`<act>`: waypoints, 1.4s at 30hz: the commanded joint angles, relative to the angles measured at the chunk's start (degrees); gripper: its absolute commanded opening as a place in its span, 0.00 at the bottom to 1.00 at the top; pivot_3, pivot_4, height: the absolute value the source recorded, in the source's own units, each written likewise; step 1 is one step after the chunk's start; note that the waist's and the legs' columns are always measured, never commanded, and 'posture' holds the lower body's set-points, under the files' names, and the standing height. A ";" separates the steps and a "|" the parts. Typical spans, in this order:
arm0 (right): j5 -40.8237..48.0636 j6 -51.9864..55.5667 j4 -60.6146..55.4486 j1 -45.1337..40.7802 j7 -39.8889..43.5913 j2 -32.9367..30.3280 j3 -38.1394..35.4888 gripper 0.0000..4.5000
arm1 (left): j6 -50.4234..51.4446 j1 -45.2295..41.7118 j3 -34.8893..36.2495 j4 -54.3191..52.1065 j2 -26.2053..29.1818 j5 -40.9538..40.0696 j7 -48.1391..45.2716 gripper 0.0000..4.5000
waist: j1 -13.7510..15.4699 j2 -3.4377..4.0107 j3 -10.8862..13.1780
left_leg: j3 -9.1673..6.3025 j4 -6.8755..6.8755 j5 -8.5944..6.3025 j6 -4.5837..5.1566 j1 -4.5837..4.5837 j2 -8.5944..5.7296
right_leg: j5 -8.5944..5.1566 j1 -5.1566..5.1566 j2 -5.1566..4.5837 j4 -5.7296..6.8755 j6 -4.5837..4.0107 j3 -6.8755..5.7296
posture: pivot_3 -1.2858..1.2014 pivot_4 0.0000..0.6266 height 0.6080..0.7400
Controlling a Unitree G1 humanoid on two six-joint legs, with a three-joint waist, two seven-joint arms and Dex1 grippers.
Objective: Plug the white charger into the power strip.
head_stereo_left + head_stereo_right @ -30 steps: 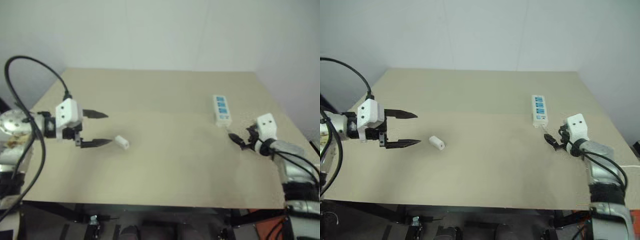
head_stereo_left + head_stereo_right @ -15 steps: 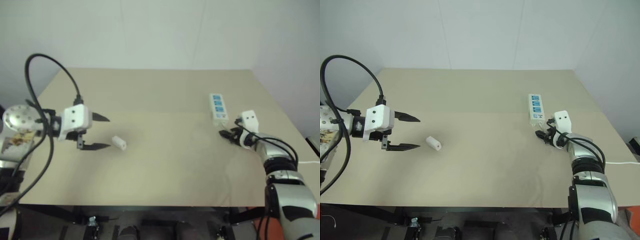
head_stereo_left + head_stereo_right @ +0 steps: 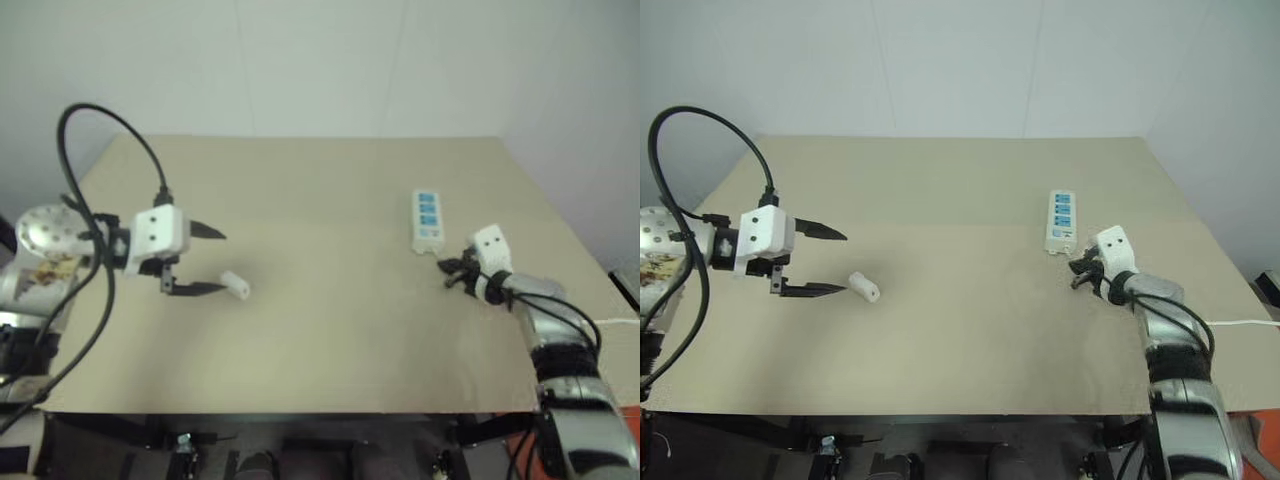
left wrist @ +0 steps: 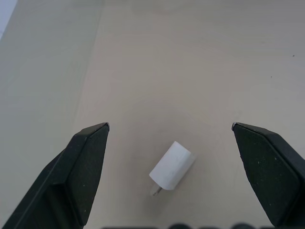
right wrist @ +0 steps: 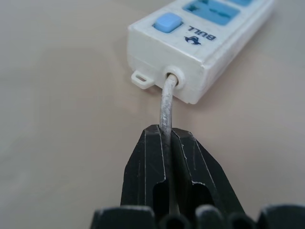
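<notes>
The white charger (image 3: pixel 236 286) lies on its side on the tan table (image 3: pixel 320 190), left of centre, with its metal prongs showing in the left wrist view. My left gripper (image 3: pixel 222 262) hovers open just left of the charger (image 4: pixel 171 165), which sits between and slightly beyond the wide-spread fingers. The power strip (image 3: pixel 1060 220), a white bar with blue sockets, lies at the right. My right gripper (image 5: pixel 166 129) is shut on the thin white cord (image 5: pixel 167 102) just in front of the strip's near end (image 5: pixel 205 52).
The cord (image 3: pixel 1240 323) trails off past the table's right edge. A black cable (image 3: pixel 100 120) loops above my left arm. A white wall stands behind the table's far edge. Bare tabletop separates charger and strip.
My right gripper has moved left to the strip's cord end and gone from open to shut on the cord. The left gripper stays open by the charger. The camera view has shifted.
</notes>
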 commanded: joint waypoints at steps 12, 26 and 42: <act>4.75 15.32 -27.55 19.13 -6.93 -0.50 -3.93 0.29 | -5.26 -5.26 -1.72 6.28 -3.20 1.72 -2.54 1.00 | 0.98 -0.03 -0.01 | 0.06 0.28 0.14 -0.03 0.72 0.02 | -0.28 0.53 0.10 0.35 0.46 0.12 | 0.52 0.24 1.00; 4.79 8.98 -36.55 21.71 -17.87 12.79 -2.77 0.99 | -4.70 -2.23 -0.30 4.29 -2.19 1.62 -0.92 1.00 | 1.16 -0.04 -0.02 | 0.05 0.15 0.13 -0.03 0.41 0.01 | -0.34 0.24 0.06 0.34 0.42 0.09 | 0.52 0.24 1.00; -0.26 0.00 -23.04 17.52 -24.39 18.99 0.92 0.99 | -3.43 0.19 0.51 1.84 -0.88 1.07 0.61 1.00 | 1.11 -0.12 -0.07 | 0.05 0.11 0.14 -0.03 0.40 0.03 | -0.35 0.18 0.08 0.36 0.39 0.09 | 0.52 0.24 1.00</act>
